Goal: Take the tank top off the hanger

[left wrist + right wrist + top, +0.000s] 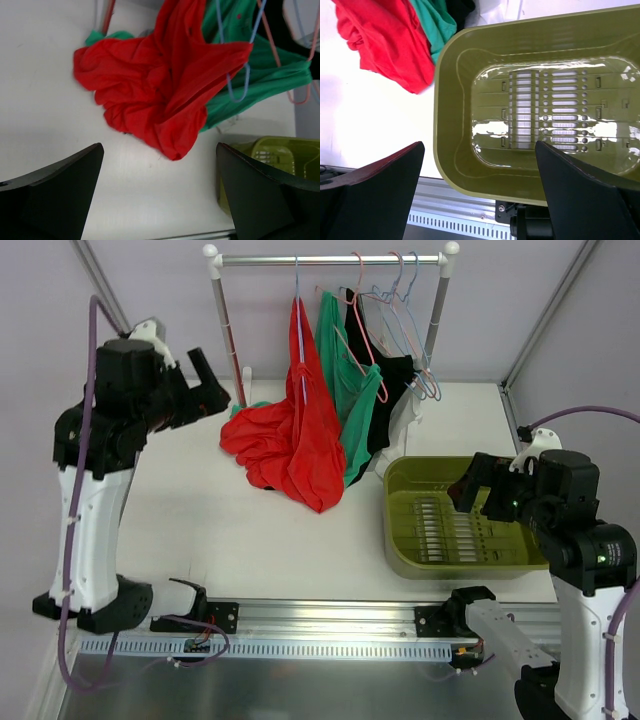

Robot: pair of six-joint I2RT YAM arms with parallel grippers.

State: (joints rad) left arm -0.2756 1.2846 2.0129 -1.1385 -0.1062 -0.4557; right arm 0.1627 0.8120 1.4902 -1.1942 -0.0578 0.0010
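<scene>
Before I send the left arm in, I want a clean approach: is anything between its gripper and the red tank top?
Nothing visible. Only bare table shows between the open left gripper and the tank top; the green top hangs on its other side.

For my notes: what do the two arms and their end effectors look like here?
The left arm and right arm share white lower links and bulky black joint housings. A purple cable runs along each. The left end effector and right end effector each carry two broad, black, wedge-shaped fingers.
</scene>
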